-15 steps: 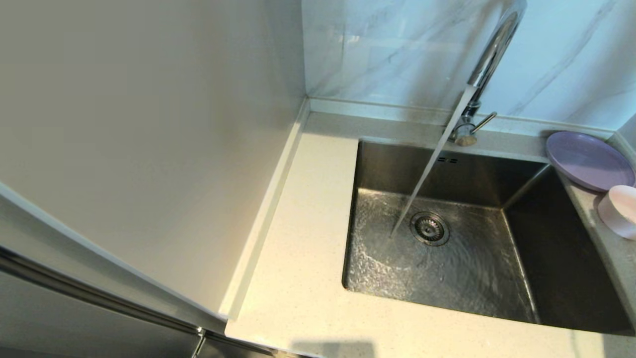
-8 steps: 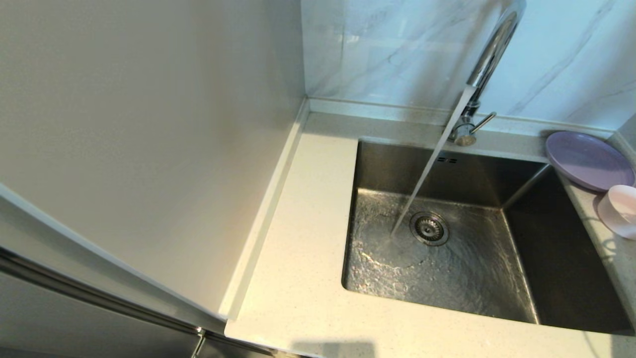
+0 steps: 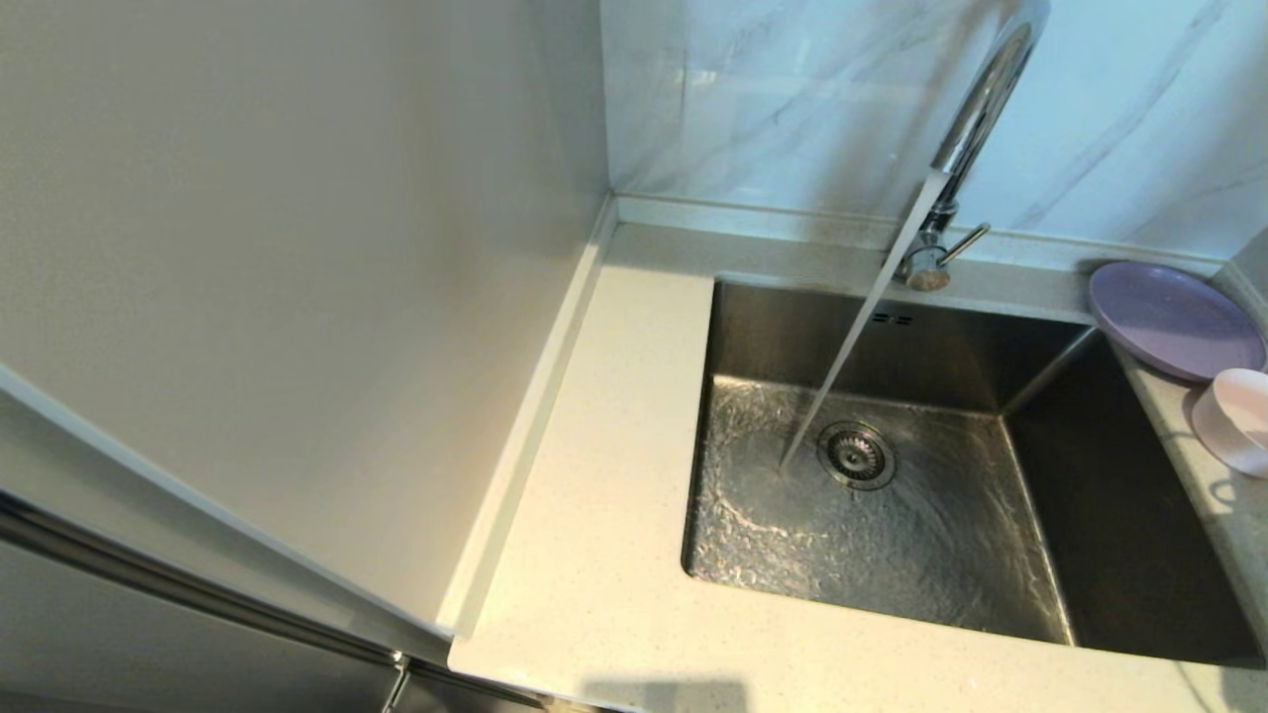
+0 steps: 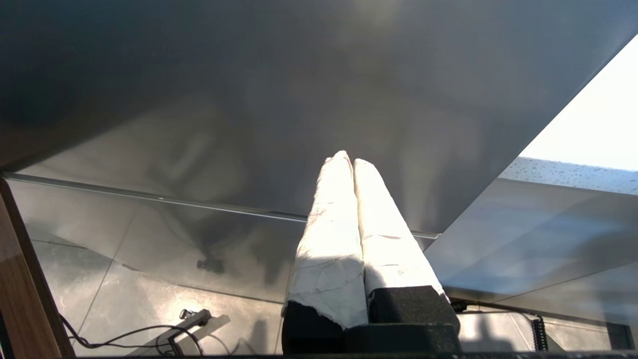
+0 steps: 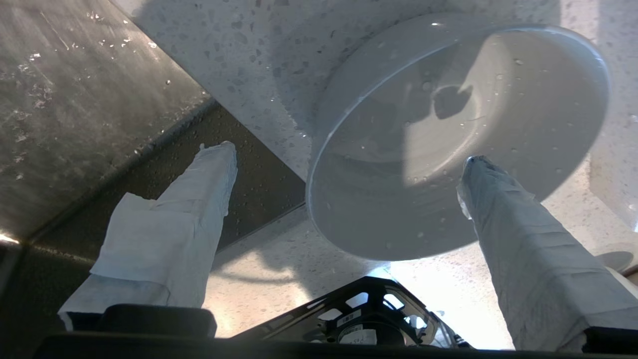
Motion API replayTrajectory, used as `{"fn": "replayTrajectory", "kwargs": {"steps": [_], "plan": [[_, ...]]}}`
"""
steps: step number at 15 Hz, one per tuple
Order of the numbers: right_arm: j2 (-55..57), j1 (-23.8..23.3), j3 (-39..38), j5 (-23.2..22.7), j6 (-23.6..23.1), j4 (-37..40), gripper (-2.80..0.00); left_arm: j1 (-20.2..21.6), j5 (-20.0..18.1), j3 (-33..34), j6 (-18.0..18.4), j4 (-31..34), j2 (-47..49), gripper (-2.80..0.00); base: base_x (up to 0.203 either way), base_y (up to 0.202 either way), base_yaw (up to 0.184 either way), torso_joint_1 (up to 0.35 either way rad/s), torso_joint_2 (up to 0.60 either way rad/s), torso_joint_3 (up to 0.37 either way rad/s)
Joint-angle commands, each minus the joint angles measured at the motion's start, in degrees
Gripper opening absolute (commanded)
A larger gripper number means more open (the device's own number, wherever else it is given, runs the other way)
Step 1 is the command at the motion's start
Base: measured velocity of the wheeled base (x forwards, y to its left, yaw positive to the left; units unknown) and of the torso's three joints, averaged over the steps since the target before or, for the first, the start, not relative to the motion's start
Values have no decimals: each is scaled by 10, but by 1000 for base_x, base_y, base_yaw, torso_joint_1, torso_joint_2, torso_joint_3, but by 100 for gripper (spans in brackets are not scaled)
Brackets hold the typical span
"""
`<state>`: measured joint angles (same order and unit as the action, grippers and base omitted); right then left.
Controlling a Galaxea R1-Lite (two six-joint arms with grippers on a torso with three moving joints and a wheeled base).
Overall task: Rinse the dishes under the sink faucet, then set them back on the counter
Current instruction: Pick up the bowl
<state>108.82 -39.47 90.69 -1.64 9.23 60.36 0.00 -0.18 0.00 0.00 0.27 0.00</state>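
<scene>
Tabletop (image 3: 594, 555) around the steel basin (image 3: 892, 515): over the last second the bowl (image 3: 1233, 421) has shifted slightly on the right ledge and now rests there beside the plate (image 3: 1174, 319), so it looks set back down. One faucet (image 3: 976, 109) runs into the basin, which holds no dishes; dish count is one plate, one bowl. Right pincer (image 5: 349, 154) wide open, straddling the bowl rim, gripping nothing; left pincer (image 4: 349, 164) closed, empty, parked above the tabletop.
</scene>
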Motion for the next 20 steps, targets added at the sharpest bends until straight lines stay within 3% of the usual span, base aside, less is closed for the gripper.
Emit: {"fn": "replayTrajectory", "kwargs": {"steps": [1,4,5,16,20], "plan": [[5,0,-1,-3,-1,4,0,0,0,0,0,0,0,-280,0,0,0,0,0,0],[20,0,4,-6,-2,3,0,0,0,0,0,0,0,-280,0,0,0,0,0,0],[25,0,5,-6,-4,-1,-280,0,0,0,0,0,0,-280,0,0,0,0,0,0],[30,0,4,-6,-9,-23,-280,0,0,0,0,0,0,-280,0,0,0,0,0,0],[-20,-1,-30,-14,-24,-23,-280,0,0,0,0,0,0,-280,0,0,0,0,0,0]]}}
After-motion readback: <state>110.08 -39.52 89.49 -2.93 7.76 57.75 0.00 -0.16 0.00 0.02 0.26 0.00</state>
